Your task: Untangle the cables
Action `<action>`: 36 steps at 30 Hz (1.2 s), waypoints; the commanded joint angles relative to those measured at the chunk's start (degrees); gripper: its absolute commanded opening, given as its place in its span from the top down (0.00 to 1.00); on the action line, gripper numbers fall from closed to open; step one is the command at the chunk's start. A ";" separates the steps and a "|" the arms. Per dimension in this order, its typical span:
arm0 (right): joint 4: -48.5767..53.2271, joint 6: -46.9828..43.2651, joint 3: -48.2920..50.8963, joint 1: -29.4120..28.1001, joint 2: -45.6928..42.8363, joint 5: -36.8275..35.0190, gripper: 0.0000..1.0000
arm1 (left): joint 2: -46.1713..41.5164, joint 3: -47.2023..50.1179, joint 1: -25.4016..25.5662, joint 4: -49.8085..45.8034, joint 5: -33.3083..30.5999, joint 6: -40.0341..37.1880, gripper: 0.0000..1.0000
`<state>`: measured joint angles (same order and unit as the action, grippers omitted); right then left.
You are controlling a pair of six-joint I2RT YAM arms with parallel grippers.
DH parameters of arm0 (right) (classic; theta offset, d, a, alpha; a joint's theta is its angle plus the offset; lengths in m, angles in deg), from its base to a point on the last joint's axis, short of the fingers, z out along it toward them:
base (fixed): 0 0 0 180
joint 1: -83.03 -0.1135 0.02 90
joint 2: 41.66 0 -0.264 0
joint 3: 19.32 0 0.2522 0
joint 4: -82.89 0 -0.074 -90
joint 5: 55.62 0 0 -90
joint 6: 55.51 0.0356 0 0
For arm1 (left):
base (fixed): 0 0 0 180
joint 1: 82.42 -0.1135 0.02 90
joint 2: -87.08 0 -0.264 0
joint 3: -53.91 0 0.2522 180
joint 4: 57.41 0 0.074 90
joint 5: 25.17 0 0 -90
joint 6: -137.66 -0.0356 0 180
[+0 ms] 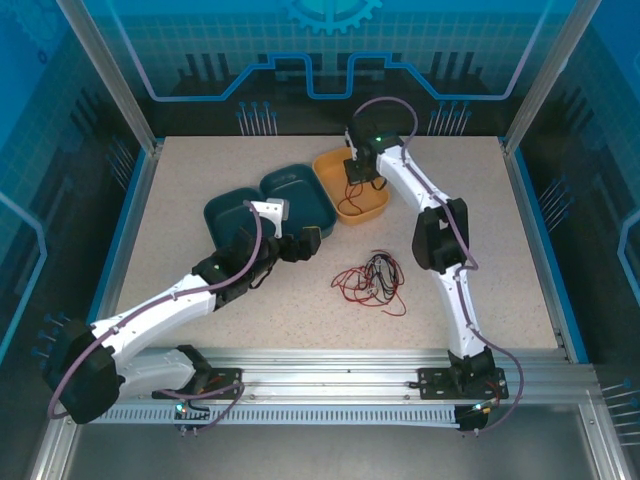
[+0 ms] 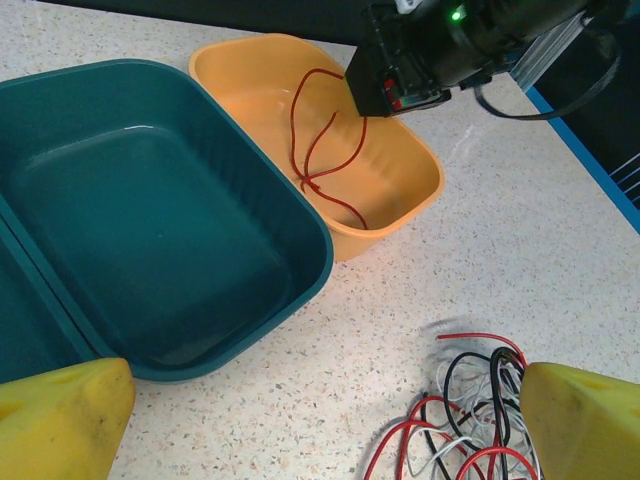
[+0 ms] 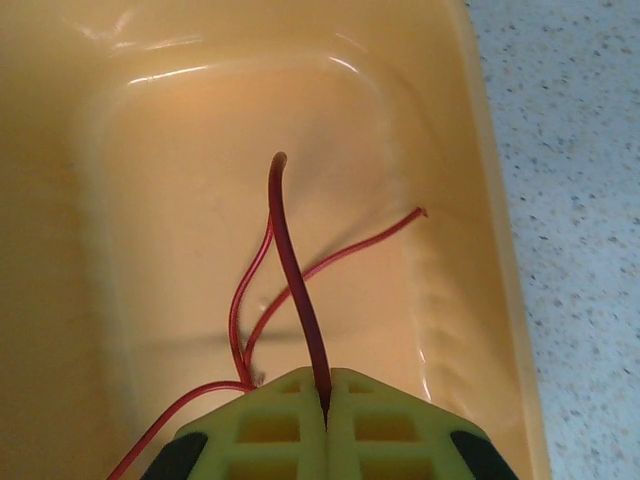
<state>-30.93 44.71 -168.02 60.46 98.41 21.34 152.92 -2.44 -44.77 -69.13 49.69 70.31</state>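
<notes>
1. Thin red wire (image 3: 298, 300): pinched in the right claw (image 3: 327, 392), which is pressed together on it. Runs straight out from the fingertips, long axis pointing down into the shallow orange plastic tub (image 3: 480, 150), loose ends over the tub floor and inside the rim.
2. Tangle of thin red, black and whitish wires (image 1: 372, 280): lies on the speckled counter (image 1: 500, 250) between the two arms, well apart from the tub, on its near side.
3. Left claw (image 1: 290, 232): spread wide, gripping nothing. Sits near the tangle, which is off to its right and just beside one yellow fingertip (image 2: 580, 420) in the left wrist view. Clearly the nearer of the two claws.
4. Probably calls for only a release over the tub, then a short sideways reach by the left claw.
5. Crowded on the far side of the left claw by two deep teal plastic tubs (image 1: 228, 200), one right up against the orange tub. Open counter on the near and right sides of the tangle.
</notes>
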 commanded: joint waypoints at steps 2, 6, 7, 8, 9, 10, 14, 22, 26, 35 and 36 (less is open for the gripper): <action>-1.49 -2.17 -3.19 -0.72 3.47 -1.75 1.00 | 0.31 0.88 -0.57 1.56 1.09 1.61 0.01; -1.72 -3.41 -3.49 -0.72 5.16 -2.86 1.00 | 0.38 1.07 -0.70 1.78 1.35 1.78 0.01; -1.54 -3.52 -3.54 -0.73 5.35 -2.87 1.00 | 0.34 1.10 -0.71 1.81 1.36 1.86 0.01; -1.42 -3.56 -3.43 -0.72 5.46 -2.79 1.00 | 0.42 1.13 -0.72 1.89 1.42 1.88 0.01; -1.23 -3.60 -3.46 -0.72 5.61 -2.71 0.99 | 0.55 1.10 -0.71 1.98 1.56 1.87 0.01; -1.03 -3.63 -3.43 -0.72 5.56 -2.61 0.95 | 0.75 1.08 -0.79 2.10 1.59 1.87 0.01; 0.02 -3.44 -3.14 -0.81 3.72 -2.86 0.81 | 2.07 0.13 -0.82 1.43 2.37 2.03 0.01; -0.56 -1.25 4.34 -1.08 -6.46 -2.69 0.58 | 4.08 -1.13 -1.05 1.56 4.37 2.23 0.01; -1.00 0.96 10.45 -1.24 -14.22 -3.15 0.50 | 5.50 -2.12 -1.09 1.47 6.31 1.05 0.01; -10.91 9.40 41.58 -2.21 -38.78 -5.09 0.41 | 10.05 -5.83 -1.17 0.87 17.37 -3.01 0.01; -12.03 10.48 45.12 -2.29 -41.32 -5.01 0.39 | 10.70 -6.29 -1.15 0.49 19.05 -3.86 0.01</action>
<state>-38.95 50.59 -129.96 58.89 62.13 16.97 162.04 -6.11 -45.51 -68.34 62.15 69.63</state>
